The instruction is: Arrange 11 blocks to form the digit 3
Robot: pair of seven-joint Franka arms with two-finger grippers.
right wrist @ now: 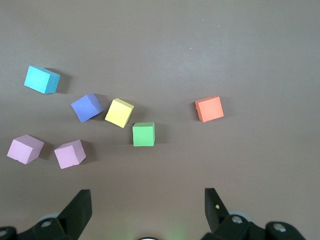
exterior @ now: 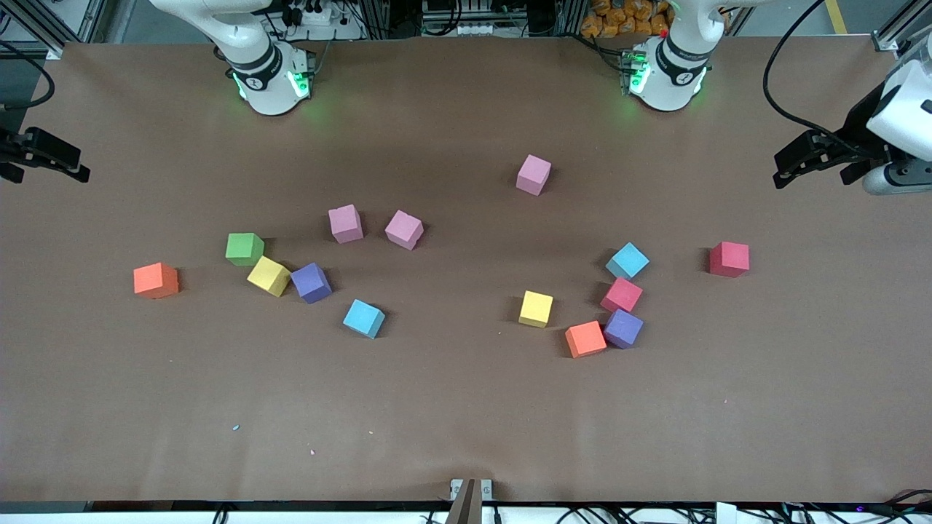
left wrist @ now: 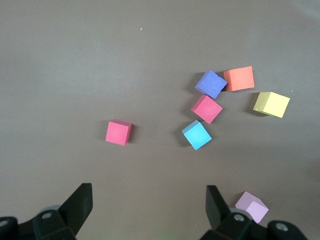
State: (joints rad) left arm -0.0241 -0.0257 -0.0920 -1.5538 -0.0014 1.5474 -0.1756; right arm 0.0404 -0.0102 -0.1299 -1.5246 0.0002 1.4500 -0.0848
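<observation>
Several blocks lie scattered singly on the brown table; no digit 3 shows. Toward the right arm's end are an orange block (exterior: 156, 280), a yellow (exterior: 269, 276), a purple (exterior: 311, 282), a light blue (exterior: 363, 318) and two pink ones (exterior: 345, 223) (exterior: 404, 229). Toward the left arm's end are a pink block (exterior: 534, 175), a light blue (exterior: 627, 260), a red (exterior: 729, 259), a pinkish-red (exterior: 621, 295), a purple (exterior: 623, 328), an orange (exterior: 585, 339) and a yellow (exterior: 536, 308). My left gripper (exterior: 778, 169) (left wrist: 148, 192) and right gripper (exterior: 80, 164) (right wrist: 147, 194) hang open and empty at the table's ends.
A green cube (exterior: 244, 249) (right wrist: 143, 134) lies close to the yellow block near the right arm's end. The two arm bases (exterior: 271, 80) (exterior: 666, 73) stand along the table's edge farthest from the front camera. A small bracket (exterior: 471, 491) sits at the nearest edge.
</observation>
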